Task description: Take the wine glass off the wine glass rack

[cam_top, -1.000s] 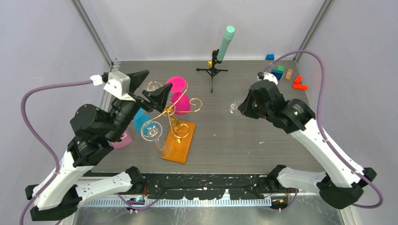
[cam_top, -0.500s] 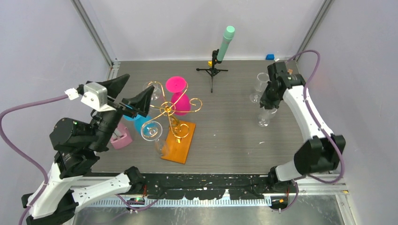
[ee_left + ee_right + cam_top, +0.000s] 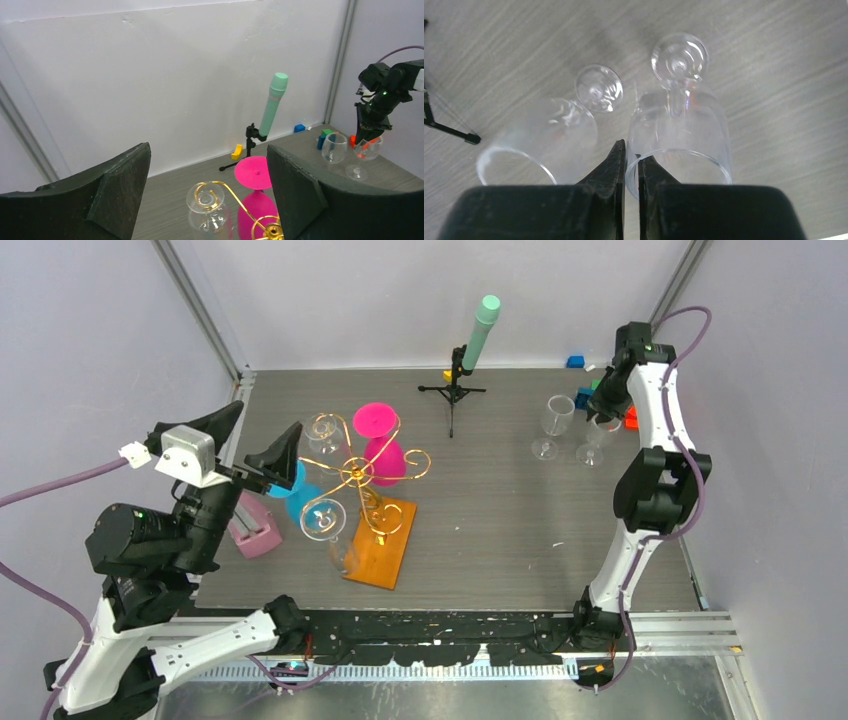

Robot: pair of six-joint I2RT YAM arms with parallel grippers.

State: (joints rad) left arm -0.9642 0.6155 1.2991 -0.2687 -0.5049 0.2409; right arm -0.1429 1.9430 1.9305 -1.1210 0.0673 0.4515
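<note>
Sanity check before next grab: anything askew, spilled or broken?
Nothing stands out. The gold wire wine glass rack stands upright on its orange base. Far right, the right gripper pinches the rim of one upright clear wine glass; a second clear glass stands beside it. No spill visible.

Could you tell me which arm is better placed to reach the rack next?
Left: the left gripper, open, hovers beside the wine glass rack; the right gripper pinches a clear glass far off.

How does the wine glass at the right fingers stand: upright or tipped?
Upright. The wine glass has its bowl above stem and foot; the right fingers pinch its rim from above.
</note>
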